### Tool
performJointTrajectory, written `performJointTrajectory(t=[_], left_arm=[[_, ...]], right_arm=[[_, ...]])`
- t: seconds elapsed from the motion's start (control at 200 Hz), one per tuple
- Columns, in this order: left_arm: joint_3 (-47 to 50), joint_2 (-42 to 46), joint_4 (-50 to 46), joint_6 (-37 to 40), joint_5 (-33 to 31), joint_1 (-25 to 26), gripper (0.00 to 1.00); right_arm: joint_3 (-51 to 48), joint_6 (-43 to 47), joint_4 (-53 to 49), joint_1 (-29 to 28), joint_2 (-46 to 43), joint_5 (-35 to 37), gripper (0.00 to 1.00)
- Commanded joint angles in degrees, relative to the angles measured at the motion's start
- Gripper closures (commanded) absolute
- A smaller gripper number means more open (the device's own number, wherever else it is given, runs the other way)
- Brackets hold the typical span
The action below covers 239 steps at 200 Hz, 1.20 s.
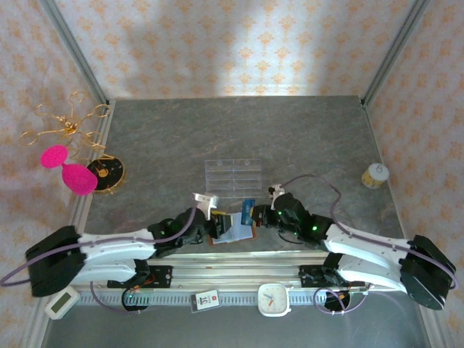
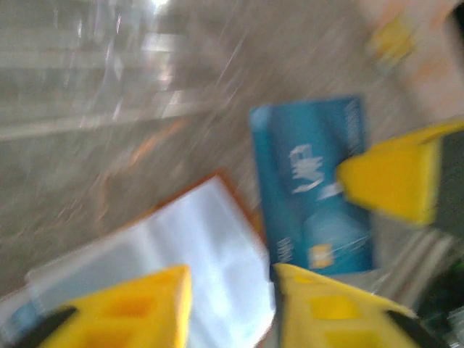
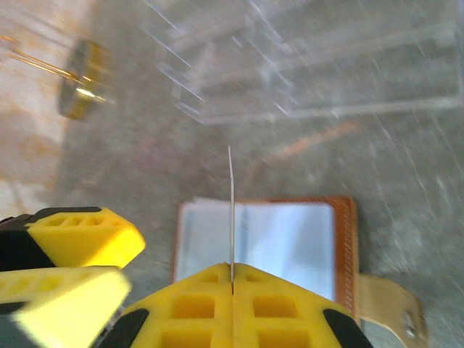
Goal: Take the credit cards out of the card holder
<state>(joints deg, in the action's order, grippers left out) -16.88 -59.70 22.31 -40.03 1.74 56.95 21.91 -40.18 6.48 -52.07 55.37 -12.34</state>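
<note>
The brown card holder [image 1: 233,233] lies open on the table between the two arms, its pale pockets [image 3: 290,243] facing up and its snap tab [image 3: 384,304] sticking out to the side. My right gripper [image 3: 232,279] is shut on the bright blue credit card [image 2: 312,188], which it holds lifted just above the holder; in the right wrist view the card [image 3: 230,203] is a thin edge-on line. My left gripper [image 2: 232,290] hovers open over the holder's pale pockets [image 2: 196,254], nothing between its fingers. In the top view the left gripper [image 1: 215,217] and right gripper [image 1: 255,214] flank the holder.
A clear plastic compartment tray [image 1: 232,174] lies just beyond the holder. A black and gold disc [image 1: 106,172], a pink object [image 1: 72,170] and gold wire [image 1: 69,125] sit at the left edge. A small yellow cup [image 1: 375,175] stands far right. A white clock [image 1: 275,299] sits by the bases.
</note>
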Motion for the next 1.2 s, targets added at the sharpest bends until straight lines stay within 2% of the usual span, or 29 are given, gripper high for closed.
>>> performJointTrajectory(t=[0.0, 0.135, 0.25, 0.435, 0.531, 0.921, 1.191], left_arm=[[-0.1, 8.5, 5.4, 2.0, -1.5, -2.8, 0.51], [3.0, 14.4, 16.1, -1.8, 2.8, -7.2, 0.44], [4.9, 14.9, 25.8, -5.9, 5.1, -9.3, 0.41], [6.3, 12.5, 36.9, -10.0, 6.8, -10.9, 0.4], [7.0, 11.3, 41.9, -10.6, 6.6, -11.0, 0.4], [7.0, 9.0, 46.1, -11.3, 7.2, -11.1, 0.44], [7.0, 6.4, 49.8, -11.6, 7.2, -11.1, 0.53]], right_arm=[[3.6, 3.5, 4.3, 0.1, -3.0, 4.0, 1.0], [3.2, 0.1, 18.1, 0.0, -2.9, 4.7, 1.0], [2.7, -2.6, 30.0, -0.5, -1.9, 5.8, 1.0], [3.8, -2.5, 39.7, -3.7, 0.8, 9.2, 1.0], [5.1, -2.3, 41.5, -5.0, 2.5, 10.7, 1.0], [7.5, -3.2, 50.3, -6.5, 8.7, 11.9, 1.0], [8.8, -3.6, 53.3, -8.0, 13.0, 12.2, 1.0]])
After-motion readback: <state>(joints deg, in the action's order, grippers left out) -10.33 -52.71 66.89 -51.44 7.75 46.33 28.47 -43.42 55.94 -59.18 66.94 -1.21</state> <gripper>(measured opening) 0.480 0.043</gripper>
